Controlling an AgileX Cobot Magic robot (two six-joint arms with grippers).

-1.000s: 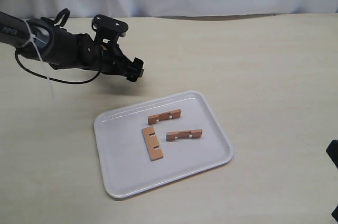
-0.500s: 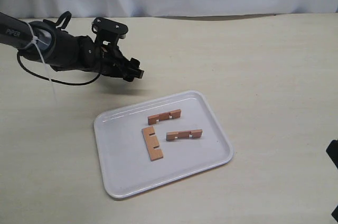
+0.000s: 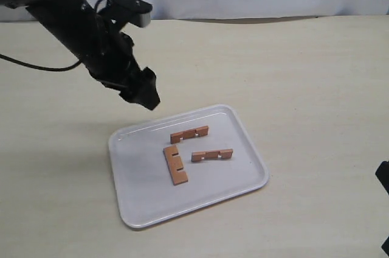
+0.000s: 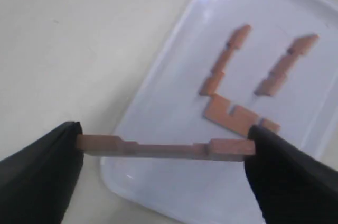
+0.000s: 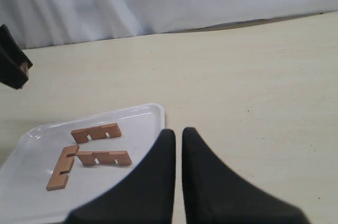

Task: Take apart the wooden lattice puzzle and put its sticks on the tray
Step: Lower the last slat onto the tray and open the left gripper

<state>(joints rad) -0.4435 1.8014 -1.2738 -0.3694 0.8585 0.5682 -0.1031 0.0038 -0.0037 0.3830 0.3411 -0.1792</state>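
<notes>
Left claw point(image 3: 144, 95) has swung up out of its low pose. Its tips now hang off the tray's point(image 3: 143, 192) 11 o'clock corner, jaws spread stick-wide, pinching the fourth stick point(image 4: 165, 149) end to end. Three sticks point(image 3: 189, 134) already lie on the tray. Only this drop remains, I judge. Right claw point(image 5: 173, 138) closed, empty.
</notes>
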